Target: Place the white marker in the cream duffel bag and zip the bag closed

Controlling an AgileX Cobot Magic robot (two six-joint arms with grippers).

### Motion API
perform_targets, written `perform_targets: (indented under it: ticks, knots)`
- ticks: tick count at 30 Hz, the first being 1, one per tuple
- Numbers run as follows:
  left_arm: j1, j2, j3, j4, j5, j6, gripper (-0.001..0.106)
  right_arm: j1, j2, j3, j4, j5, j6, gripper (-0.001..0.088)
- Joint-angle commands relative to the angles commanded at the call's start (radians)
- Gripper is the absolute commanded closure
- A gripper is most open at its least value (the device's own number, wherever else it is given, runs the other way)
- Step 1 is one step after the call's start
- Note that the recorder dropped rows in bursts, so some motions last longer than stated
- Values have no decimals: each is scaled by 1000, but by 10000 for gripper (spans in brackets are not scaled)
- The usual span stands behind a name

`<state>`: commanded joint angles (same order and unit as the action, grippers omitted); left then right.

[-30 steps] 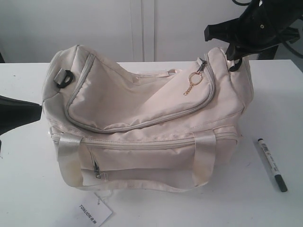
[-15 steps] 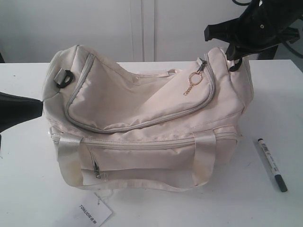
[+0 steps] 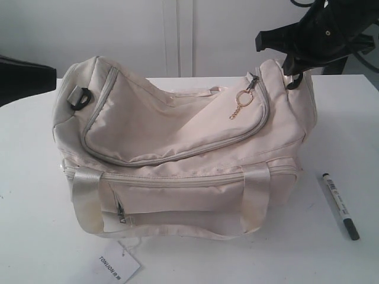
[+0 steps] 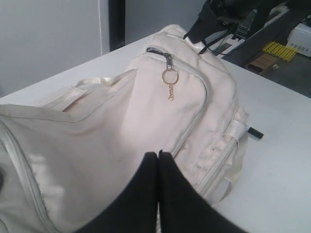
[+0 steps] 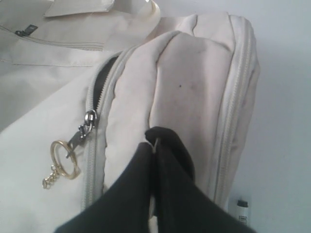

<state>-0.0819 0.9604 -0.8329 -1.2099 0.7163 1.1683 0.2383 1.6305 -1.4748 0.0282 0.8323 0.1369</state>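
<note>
Across the white table (image 3: 35, 225), slumped at centre, cream duffel bag (image 3: 177, 148), top flap sagging. At its 1 o'clock end, right gripper (image 5: 154, 141), closed tight, pinching a sliver of cream fabric. At 10 o'clock, just beside the bag's other end, left gripper (image 4: 158, 154), pressed together on nothing. At 4 o'clock, flat on the table and apart from the bag, white marker (image 3: 340, 206). At 7 o'clock, white tag (image 3: 115, 266). Near 1 o'clock on the flap, gold ring pull (image 3: 243, 98), small dark gap beside its slider.
</note>
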Motion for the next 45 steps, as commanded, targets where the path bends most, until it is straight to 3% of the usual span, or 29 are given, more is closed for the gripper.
perform_targets:
  ticks: [18, 30, 45]
  knots:
    - [-9, 241, -13, -309, 73, 247, 1053, 0, 0, 0, 0, 12, 0, 868]
    - [-210, 450, -177, -314, -30, 276, 1053, 0, 0, 0, 0, 12, 0, 868]
    - [-327, 656, -371, -291, -96, 283, 1053, 0, 0, 0, 0, 12, 0, 868]
